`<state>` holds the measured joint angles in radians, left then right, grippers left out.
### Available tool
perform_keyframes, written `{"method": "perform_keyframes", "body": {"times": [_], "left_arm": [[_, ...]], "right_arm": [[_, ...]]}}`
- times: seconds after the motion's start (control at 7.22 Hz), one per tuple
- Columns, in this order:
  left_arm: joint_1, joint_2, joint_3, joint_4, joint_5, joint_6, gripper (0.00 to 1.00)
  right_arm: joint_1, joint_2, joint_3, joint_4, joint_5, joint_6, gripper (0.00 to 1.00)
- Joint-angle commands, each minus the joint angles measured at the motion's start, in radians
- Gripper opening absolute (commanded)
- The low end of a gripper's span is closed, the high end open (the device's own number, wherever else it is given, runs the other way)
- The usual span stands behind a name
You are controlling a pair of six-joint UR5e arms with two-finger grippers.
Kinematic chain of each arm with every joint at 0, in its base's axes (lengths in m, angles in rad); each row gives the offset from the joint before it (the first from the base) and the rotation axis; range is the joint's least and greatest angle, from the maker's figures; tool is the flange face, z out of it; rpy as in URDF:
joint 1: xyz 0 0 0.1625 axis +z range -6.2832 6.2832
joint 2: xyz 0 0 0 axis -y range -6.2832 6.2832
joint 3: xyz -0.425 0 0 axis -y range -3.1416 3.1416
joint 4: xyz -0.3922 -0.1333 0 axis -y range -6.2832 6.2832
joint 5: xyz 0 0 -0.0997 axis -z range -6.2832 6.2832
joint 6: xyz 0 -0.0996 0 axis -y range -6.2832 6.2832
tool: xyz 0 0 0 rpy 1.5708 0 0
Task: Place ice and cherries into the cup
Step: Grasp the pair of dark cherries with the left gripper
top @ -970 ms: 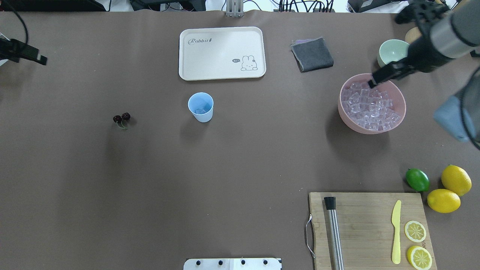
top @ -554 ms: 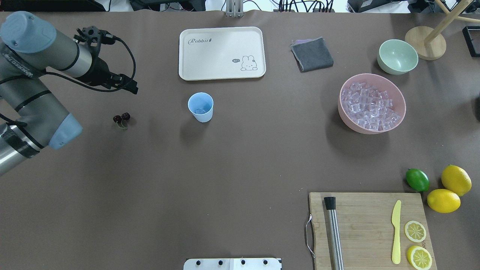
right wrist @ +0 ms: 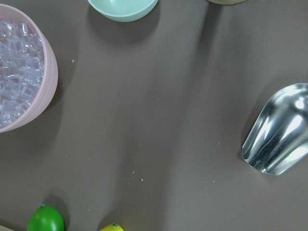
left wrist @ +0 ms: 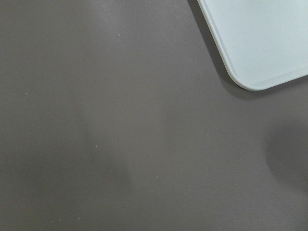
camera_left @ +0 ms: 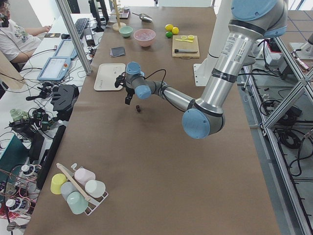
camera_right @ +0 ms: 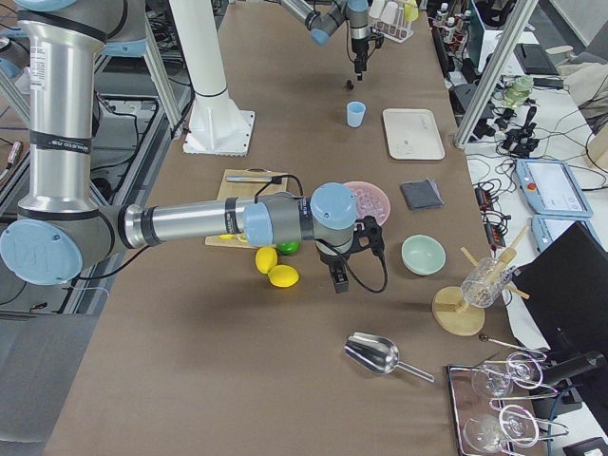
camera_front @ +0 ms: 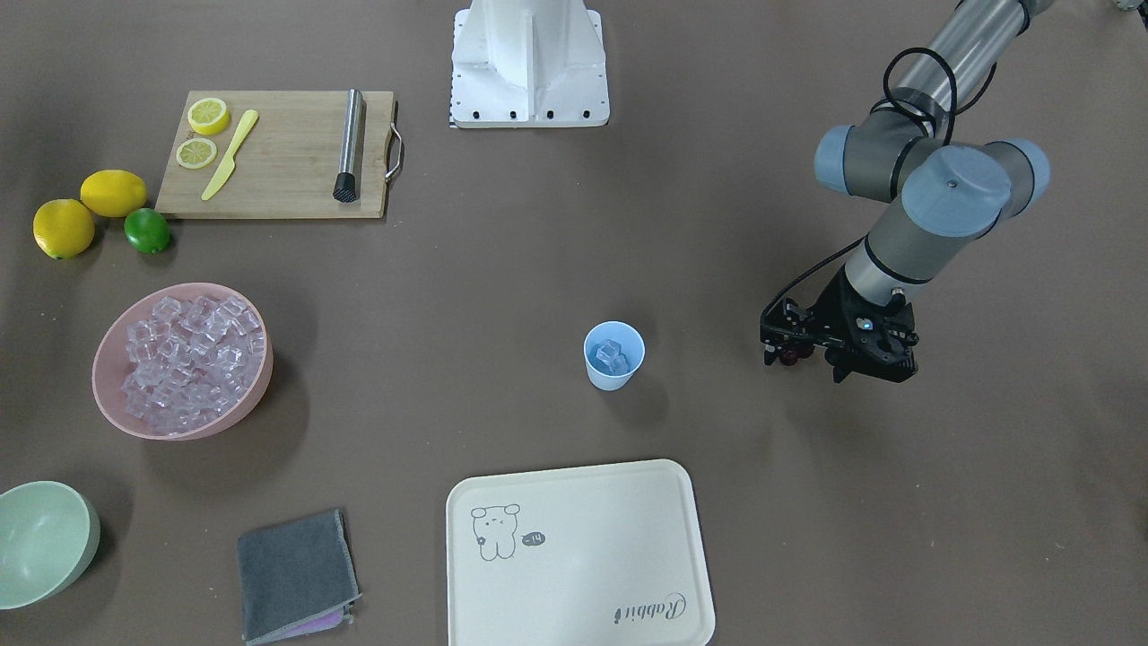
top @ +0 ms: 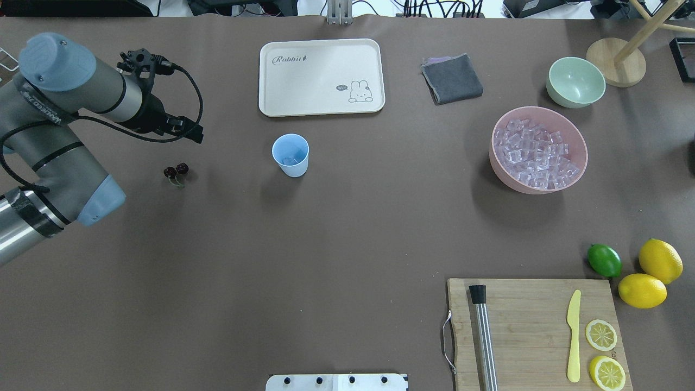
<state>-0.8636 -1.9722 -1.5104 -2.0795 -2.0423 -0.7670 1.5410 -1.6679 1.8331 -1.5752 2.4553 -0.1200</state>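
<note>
**Left gripper near the cherries, ice in the cup**

Read from the overhead view, the left arm's black two-finger gripper hung at the table's left. The views did not settle whether its jaws were parted or closed, and nothing could be seen between them. Its wrist camera showed only brown tabletop and one corner of the cream rectangular tray.

The pair of tiny dark red, round cherries, joined by thin stems with a small green leaf, lay on the table at about seven o'clock from that gripper, near it but apart. The side view suggested the gripper was raised above the table rather than down at their level.

The cherries looked light, smooth and prone to roll. The stems looked too thin to pinch reliably, so closing across one of the round fruits or at the stem joint seemed safest, with a gentle squeeze.

At three o'clock from the cherries stood the small light-blue tapered plastic cup, upright, with a few clear glossy cubes of ice in its bottom. It looked light enough to tip if knocked.

Far off at three o'clock from the cup sat the round pink bowl, heaped with more cubes. The right gripper showed only in the right side view, beyond that bowl, and whether it was parted or closed could not be told.
</note>
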Motion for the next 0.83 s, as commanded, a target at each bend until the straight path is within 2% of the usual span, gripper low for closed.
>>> {"method": "perform_keyframes", "body": {"times": [0.0, 0.55, 0.69], "left_arm": [[0.027, 0.033, 0.009, -0.004, 0.017, -0.003, 0.97], [0.107, 0.052, 0.015, -0.047, 0.042, -0.101, 0.95], [0.107, 0.049, 0.009, -0.045, 0.034, -0.106, 0.77]], "right_arm": [[0.002, 0.011, 0.015, -0.022, 0.001, -0.001, 0.98], [0.014, -0.003, 0.028, -0.019, 0.001, -0.003, 0.98], [0.017, -0.007, 0.028, -0.019, -0.001, -0.003, 0.98]]}}
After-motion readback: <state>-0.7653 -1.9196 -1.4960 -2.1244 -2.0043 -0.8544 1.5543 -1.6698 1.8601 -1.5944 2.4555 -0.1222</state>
